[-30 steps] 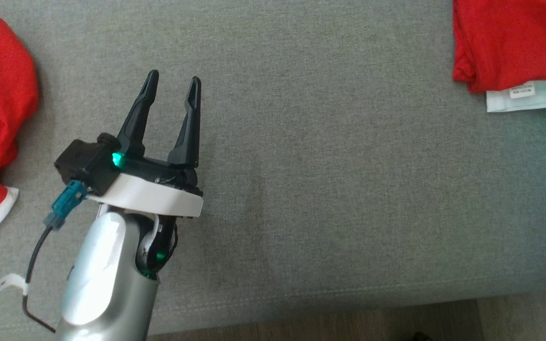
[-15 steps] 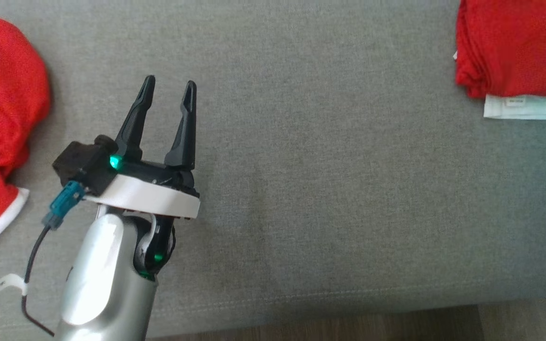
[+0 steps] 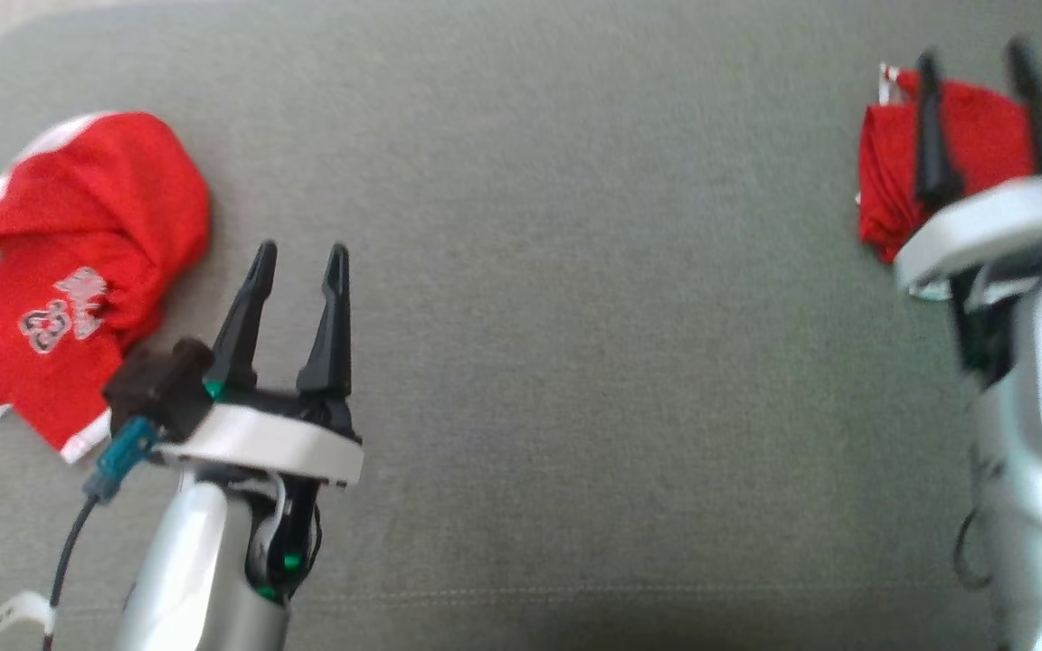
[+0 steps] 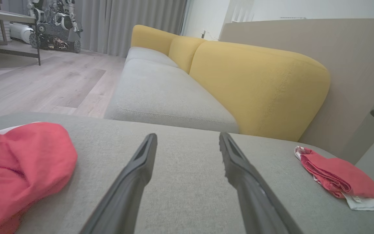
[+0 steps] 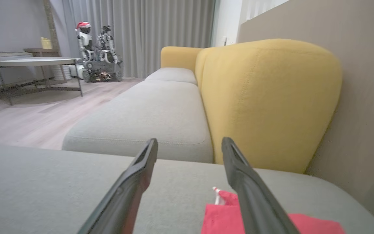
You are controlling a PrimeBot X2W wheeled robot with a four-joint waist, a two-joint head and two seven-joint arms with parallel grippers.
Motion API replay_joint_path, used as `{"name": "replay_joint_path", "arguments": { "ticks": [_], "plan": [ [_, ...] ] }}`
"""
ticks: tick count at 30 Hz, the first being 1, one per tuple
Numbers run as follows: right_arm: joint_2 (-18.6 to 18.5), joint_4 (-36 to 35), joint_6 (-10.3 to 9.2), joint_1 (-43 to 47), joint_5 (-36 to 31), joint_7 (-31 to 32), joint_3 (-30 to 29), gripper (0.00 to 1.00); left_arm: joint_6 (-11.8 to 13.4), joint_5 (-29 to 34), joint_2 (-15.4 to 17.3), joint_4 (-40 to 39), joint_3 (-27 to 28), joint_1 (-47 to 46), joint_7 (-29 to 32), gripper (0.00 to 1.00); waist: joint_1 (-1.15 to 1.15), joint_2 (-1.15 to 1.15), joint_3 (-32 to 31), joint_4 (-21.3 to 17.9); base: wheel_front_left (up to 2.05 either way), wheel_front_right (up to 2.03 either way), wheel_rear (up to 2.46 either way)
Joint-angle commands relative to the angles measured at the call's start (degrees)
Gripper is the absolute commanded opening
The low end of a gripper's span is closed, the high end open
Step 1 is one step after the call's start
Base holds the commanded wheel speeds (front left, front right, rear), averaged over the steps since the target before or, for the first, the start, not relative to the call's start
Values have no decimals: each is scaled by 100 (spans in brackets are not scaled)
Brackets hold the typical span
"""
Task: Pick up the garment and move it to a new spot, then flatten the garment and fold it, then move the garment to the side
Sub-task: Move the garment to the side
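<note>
A crumpled red garment with white trim and a printed logo lies at the left of the grey cushion. My left gripper hovers just right of it, open and holding nothing. In the left wrist view the heap sits left of the spread fingers of the left gripper. A folded red garment with a white edge lies at the far right. My right gripper is over it, open and blurred. In the right wrist view the folded garment lies under the right-hand finger of the right gripper.
A yellow sofa back and a second grey seat lie beyond the cushion's far edge. A beige wall stands at the right. Wooden floor, a round table and another robot are far off.
The head camera has shifted, so the whole picture moved. The right gripper and forearm have come into view over the folded garment. The left gripper stays open beside the crumpled heap.
</note>
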Motion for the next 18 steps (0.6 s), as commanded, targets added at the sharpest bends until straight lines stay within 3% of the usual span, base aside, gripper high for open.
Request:
{"name": "replay_joint_path", "arguments": {
  "ticks": [1, 9, 18],
  "plan": [
    [103, -307, 37, 130, 68, -113, 149, 100, 38, 28, 48, -149, 212, 8, -30, 100, 0, 0, -248, 160, 0, 0, 0],
    [492, -905, 37, 1461, 230, -718, 185, 100, 150, 201, 48, -250, 295, 565, -30, 100, 0, 0, -690, 284, 0, 0, 0],
    [559, -1205, 37, 2438, 519, -1041, 185, 100, 360, 105, 48, -415, 230, 991, -30, 100, 0, 0, -941, 324, 0, 0, 0]
  ]
}}
